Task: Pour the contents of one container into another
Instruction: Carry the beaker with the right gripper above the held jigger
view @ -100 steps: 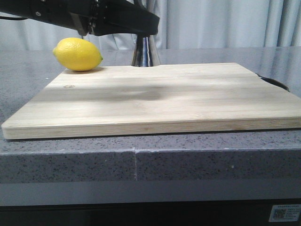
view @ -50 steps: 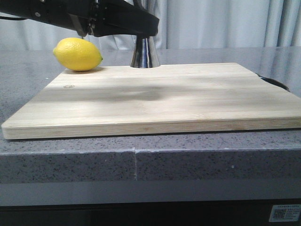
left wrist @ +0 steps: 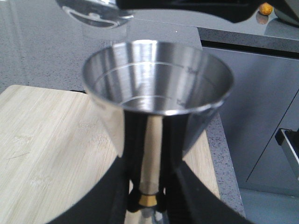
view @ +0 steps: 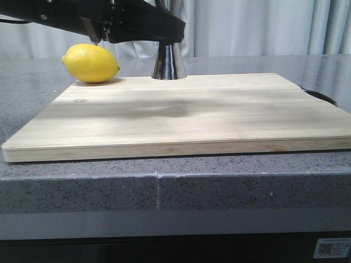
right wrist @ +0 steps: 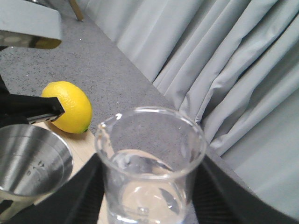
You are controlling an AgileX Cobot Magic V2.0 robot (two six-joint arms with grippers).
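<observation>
Beaker (right wrist: 152,168): my right gripper (right wrist: 148,196) is clamping it between both fingers, tipped, just beside the jigger's (left wrist: 156,93) rim. Jigger: my left gripper (left wrist: 147,198) is gripping its gold waist at the cutting board's (view: 181,115) far edge, right of the lemon (view: 90,63).

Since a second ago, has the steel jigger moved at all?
No. In the front view the steel jigger has stayed in place: its base still meets the back edge of the cutting board.
</observation>
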